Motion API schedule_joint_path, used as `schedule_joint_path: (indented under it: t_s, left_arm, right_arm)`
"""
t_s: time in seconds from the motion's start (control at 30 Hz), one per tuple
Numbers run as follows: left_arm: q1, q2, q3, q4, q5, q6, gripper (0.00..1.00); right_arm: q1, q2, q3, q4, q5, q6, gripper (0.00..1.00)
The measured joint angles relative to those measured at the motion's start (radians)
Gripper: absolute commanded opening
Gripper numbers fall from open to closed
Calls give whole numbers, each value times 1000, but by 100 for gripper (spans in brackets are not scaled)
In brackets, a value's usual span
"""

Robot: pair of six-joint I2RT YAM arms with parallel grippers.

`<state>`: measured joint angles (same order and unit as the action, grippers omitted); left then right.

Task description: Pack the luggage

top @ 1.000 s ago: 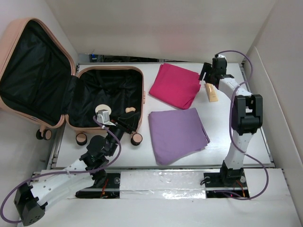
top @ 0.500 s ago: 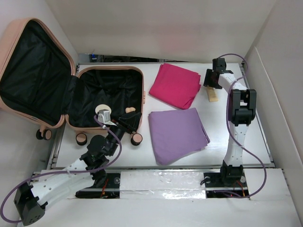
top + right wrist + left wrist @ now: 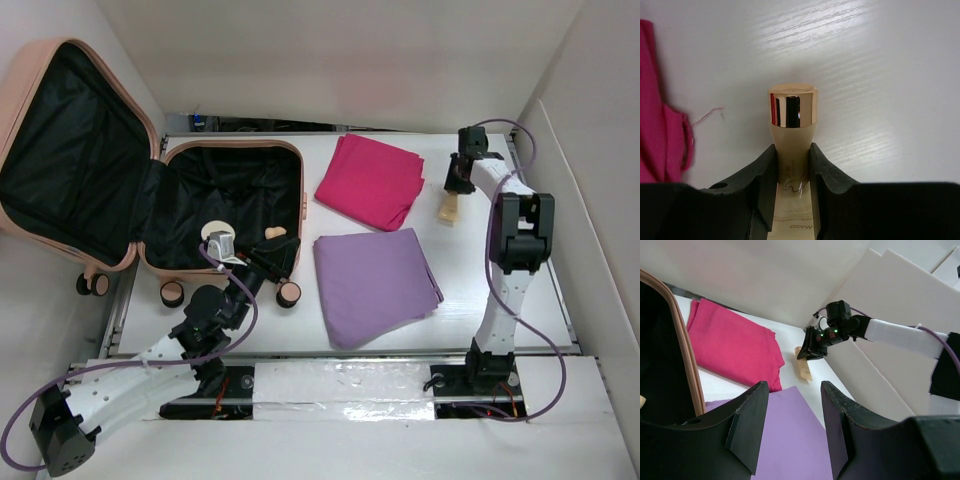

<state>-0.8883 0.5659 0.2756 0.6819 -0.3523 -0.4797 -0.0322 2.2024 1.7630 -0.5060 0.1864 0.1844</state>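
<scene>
You lose the lower end of the cream tube (image 3: 792, 150) at the bottom edge of the right wrist view, and the pink cloth (image 3: 660, 130) at its left edge. The tan item (image 3: 272, 233) inside the luggage (image 3: 230, 185) is too small to identify.

Luggage (image 3: 230, 185) lies open at the table's (image 3: 450, 330) left; its lid leans against the left wall, black lining up. The base is flat on the table, caster wheels (image 3: 288, 293) toward the arms. Left hand (image 3: 272, 262) is over the base's near rim, between two wheels. Folded magenta cloth (image 3: 372, 180) lies far centre, folded purple cloth (image 3: 375, 283) just nearer, edges almost touching. Right hand (image 3: 455, 183) is at the far end of a cream tube (image 3: 449, 209), right of the magenta cloth.
</scene>
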Motion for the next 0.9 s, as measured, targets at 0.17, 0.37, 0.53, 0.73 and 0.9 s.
schedule_joint_path:
  t_s: [0.17, 0.37, 0.53, 0.73, 0.9]
  left_arm:
    - [0, 13, 3, 1, 5, 1, 44]
    - [0, 5, 3, -1, 5, 3, 44]
    - [0, -29, 2, -1, -11, 4, 44]
    - [0, -111, -1, -3, -64, 11, 46]
    - [0, -131, -1, 12, -73, 27, 43]
  right_arm:
    - [51, -240, -179, 46, -24, 12, 32]
    - [357, -445, -215, 237, -167, 84, 32]
    - [613, -325, -74, 376, -375, 211, 32]
    - [753, -30, 216, 476, -507, 368, 91]
    - [739, 13, 168, 547, -540, 439, 84]
